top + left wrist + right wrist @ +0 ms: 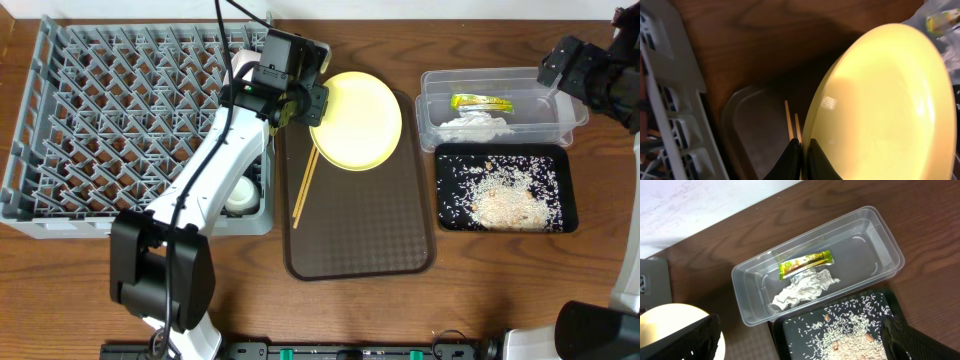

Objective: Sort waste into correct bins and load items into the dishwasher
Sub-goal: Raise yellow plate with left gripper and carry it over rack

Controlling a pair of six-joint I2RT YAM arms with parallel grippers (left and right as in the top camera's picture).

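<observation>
The left gripper (801,156) is closest, its 2 fingers pressed on the rim of the yellow plate (885,110). The plate is tilted above the far part of the brown tray (370,230). The left arm reaches over the right side of the rack (100,100), where a white cup (240,193) sits in the front corner. 2 chopsticks (304,185) lie on the brown tray. The right gripper (805,337) hangs above the tub (880,235), fingers spread wide, holding nothing. In the tub lie the wrapper (805,263) and the paper (802,290), touching. Rice (510,195) covers the black tray (572,200) just beside the tub.
</observation>
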